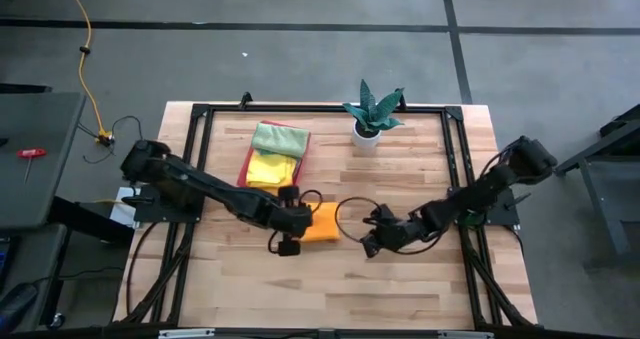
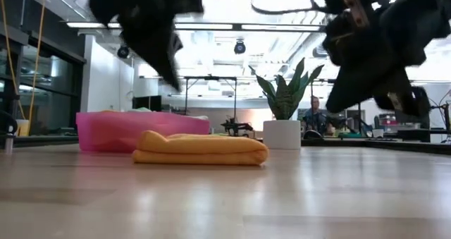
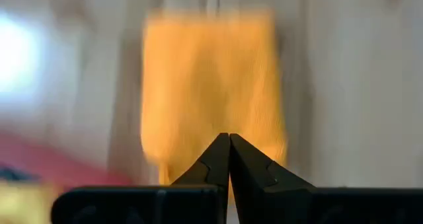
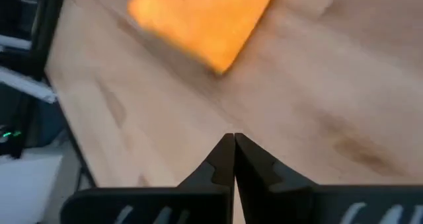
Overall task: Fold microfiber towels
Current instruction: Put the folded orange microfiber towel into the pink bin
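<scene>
An orange microfiber towel lies folded into a flat packet on the wooden table's middle. My left gripper hovers shut just above the towel's left end, clear of it in the low view; its wrist view looks down on the towel past its shut fingertips. My right gripper hangs shut above bare table to the towel's right, with the towel ahead of its fingertips. A light green towel and a yellow one lie folded in the pink tray.
The pink tray stands at the table's far left of middle. A potted plant in a white pot stands at the far middle. A black frame runs along the table's edges. Bare wood lies toward the near edge.
</scene>
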Motion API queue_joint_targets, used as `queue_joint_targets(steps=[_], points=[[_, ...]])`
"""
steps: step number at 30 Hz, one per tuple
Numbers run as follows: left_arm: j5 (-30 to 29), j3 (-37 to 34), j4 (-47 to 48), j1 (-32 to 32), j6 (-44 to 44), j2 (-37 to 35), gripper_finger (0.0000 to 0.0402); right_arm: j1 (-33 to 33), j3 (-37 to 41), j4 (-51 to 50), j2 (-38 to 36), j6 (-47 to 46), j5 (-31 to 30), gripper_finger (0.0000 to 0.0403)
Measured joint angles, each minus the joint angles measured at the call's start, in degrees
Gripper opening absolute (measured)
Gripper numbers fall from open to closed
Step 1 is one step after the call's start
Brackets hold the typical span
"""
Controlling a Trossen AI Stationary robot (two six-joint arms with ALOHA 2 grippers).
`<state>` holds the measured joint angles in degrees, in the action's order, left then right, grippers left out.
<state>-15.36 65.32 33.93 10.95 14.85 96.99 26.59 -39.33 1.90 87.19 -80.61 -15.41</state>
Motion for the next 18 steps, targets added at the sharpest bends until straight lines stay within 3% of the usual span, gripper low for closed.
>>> queue_joint_targets(steps=[4, 10, 13, 18], points=[[-3.16, 0.02, -1.13, 0.93, 1.57, -4.78, 0.0000, -1.02, 0.01, -5.50, -5.24, 2.63, -2.03, 0.0000], [-2.98, 0.57, -8.05, 1.29, 4.03, -4.84, 0.0018, -2.36, 0.19, -13.22, -11.40, 4.63, -4.59, 0.0000], [-0.26, 0.48, -9.90, 1.48, 4.20, -2.47, 0.0051, -2.95, 0.10, -16.40, -13.17, 4.68, -4.93, 0.0000], [3.00, 1.94, -13.00, 2.78, 2.30, 3.57, 0.0139, -2.76, 0.14, -19.25, -14.40, 4.74, -4.88, 0.0000]])
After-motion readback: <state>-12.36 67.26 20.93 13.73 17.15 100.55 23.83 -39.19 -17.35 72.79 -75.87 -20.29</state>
